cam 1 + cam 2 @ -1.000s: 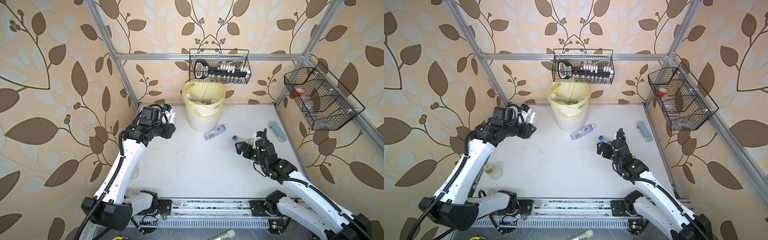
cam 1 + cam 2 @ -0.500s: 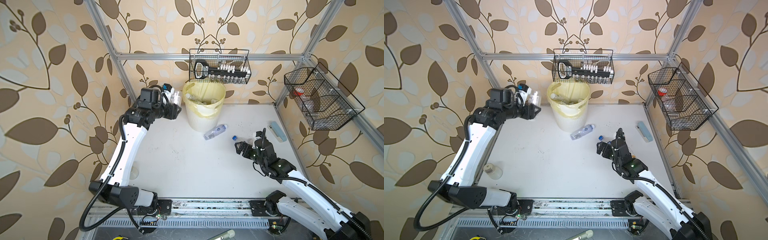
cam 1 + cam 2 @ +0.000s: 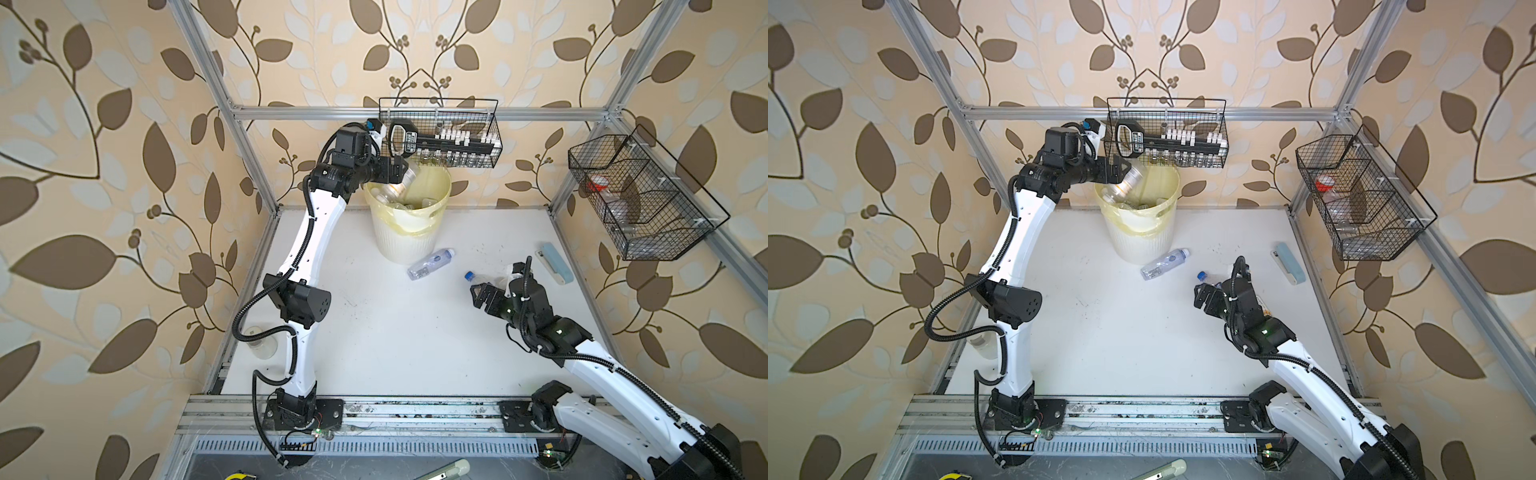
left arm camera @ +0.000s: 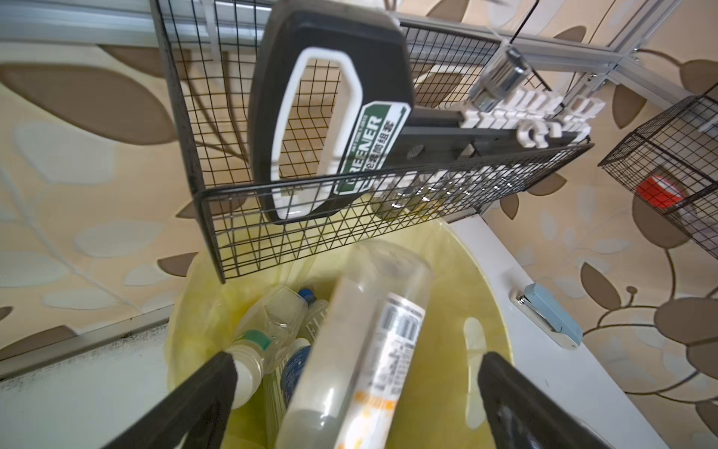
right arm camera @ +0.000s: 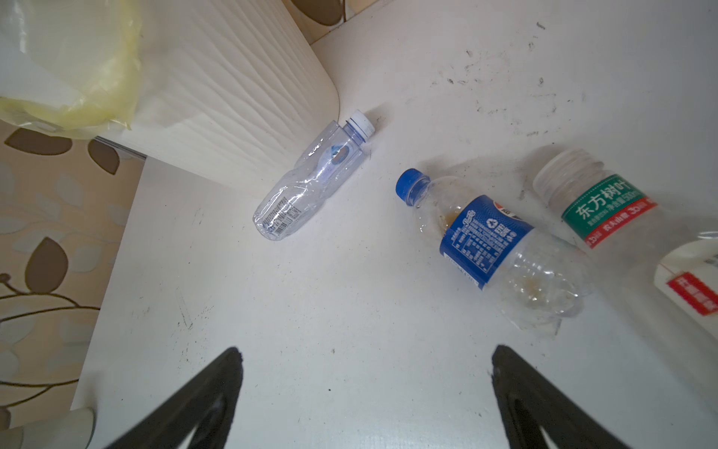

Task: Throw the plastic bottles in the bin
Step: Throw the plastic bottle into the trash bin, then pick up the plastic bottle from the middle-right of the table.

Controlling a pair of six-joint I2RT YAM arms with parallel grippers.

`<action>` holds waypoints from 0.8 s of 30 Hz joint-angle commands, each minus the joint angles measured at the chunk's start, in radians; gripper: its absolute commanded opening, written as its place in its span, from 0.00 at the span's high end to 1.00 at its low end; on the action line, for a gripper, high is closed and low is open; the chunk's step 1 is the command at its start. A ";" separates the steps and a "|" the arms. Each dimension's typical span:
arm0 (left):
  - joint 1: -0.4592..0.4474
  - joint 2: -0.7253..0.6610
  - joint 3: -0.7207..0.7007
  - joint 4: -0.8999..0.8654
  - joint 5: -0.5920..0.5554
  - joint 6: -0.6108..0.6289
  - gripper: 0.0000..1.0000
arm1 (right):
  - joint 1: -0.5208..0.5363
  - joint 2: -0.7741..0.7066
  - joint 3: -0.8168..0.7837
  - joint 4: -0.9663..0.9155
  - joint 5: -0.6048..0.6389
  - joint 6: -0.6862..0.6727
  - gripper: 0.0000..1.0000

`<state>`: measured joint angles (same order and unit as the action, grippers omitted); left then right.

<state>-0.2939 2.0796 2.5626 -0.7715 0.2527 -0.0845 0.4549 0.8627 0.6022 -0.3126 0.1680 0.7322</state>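
Left gripper (image 4: 359, 363): hangs wide open above the bin (image 3: 409, 245), grips nothing. Flanks an orange-label bottle (image 4: 373, 330), shown clear of both fingers in the left wrist view only.

Right gripper (image 5: 365, 357): stands open, empty, above the table (image 5: 311, 311).

Beyond: clear bottle (image 5: 311, 182) at the bin's base, then blue-label bottle (image 5: 485, 237) and green-label bottle (image 5: 606, 210) to its right, the last plain only in the right wrist view.

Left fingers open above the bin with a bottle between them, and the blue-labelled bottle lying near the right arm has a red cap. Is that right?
No: the right wrist view shows a blue cap on the blue-labelled bottle, not red. The rest holds: left fingers open above the bin, a bottle between them.
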 commanded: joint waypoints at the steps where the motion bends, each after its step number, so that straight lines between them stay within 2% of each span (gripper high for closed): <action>1: 0.013 -0.174 -0.009 0.095 -0.047 0.006 0.01 | -0.004 -0.002 0.031 -0.006 0.026 -0.004 0.00; 5: 0.015 -0.234 -0.016 0.065 -0.087 0.046 0.01 | -0.004 0.027 0.039 0.008 -0.006 0.002 0.00; 8: 0.015 -0.303 -0.089 0.060 -0.100 0.080 0.01 | -0.004 0.031 0.031 0.012 -0.015 0.010 0.00; 13: 0.016 -0.438 -0.337 0.073 -0.121 0.119 0.01 | -0.004 0.017 0.013 0.009 -0.010 0.016 0.00; 19: 0.016 -0.595 -0.714 0.130 -0.135 0.135 0.01 | -0.004 0.023 0.027 -0.020 0.003 0.039 0.00; 24: 0.016 -0.692 -0.922 0.136 -0.128 0.155 0.01 | -0.005 0.030 0.055 -0.077 0.042 0.031 0.00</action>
<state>-0.2863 1.4799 1.6909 -0.6704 0.1295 0.0372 0.4530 0.8917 0.6086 -0.3374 0.1719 0.7563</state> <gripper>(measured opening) 0.989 0.999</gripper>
